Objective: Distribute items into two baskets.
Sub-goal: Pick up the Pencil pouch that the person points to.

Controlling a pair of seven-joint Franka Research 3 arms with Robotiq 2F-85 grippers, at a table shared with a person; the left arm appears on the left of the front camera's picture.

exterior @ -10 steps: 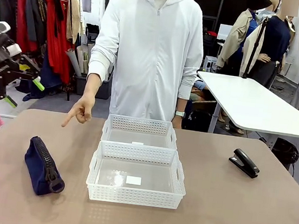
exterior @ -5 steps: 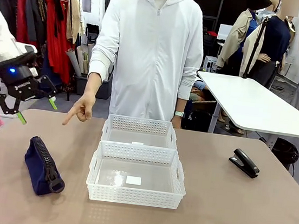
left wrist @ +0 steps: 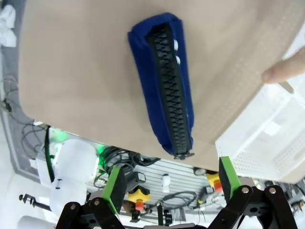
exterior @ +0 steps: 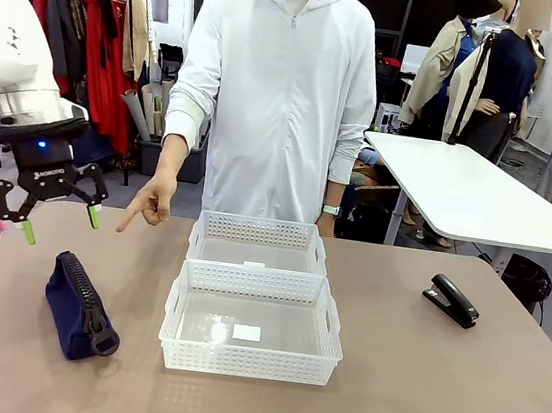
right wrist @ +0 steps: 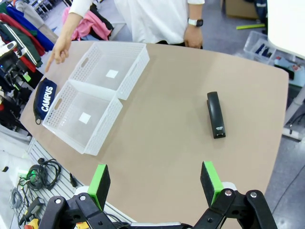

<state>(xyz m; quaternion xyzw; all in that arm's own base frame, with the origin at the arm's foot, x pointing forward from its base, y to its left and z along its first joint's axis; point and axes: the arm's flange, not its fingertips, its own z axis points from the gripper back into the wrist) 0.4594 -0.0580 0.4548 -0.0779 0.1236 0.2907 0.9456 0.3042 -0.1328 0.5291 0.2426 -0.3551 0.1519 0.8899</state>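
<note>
Two white baskets sit touching, one behind the other, at the middle of the tabletop: the near basket on your side and the far basket toward the person. Each has a small white label on its clear bottom.

Left of the near basket lies the navy pouch, zipper up and slanted, with a bare strip of tabletop between the two. In the left wrist view its zipper-pull end comes close to the tabletop's robot-side edge. It may just reach that edge, but the slant of the view leaves this uncertain.

The black stapler lies well apart on the right, toward the far-right edge, with wide bare tabletop around it.

Your left jaws hang spread apart, holding nothing, above the tabletop's far-left part, beyond the pouch. The person's hand points downward between those jaws and the far basket, over bare tabletop. Your right jaws stand wide apart and empty, high over the near-right side, with open tabletop beneath.
</note>
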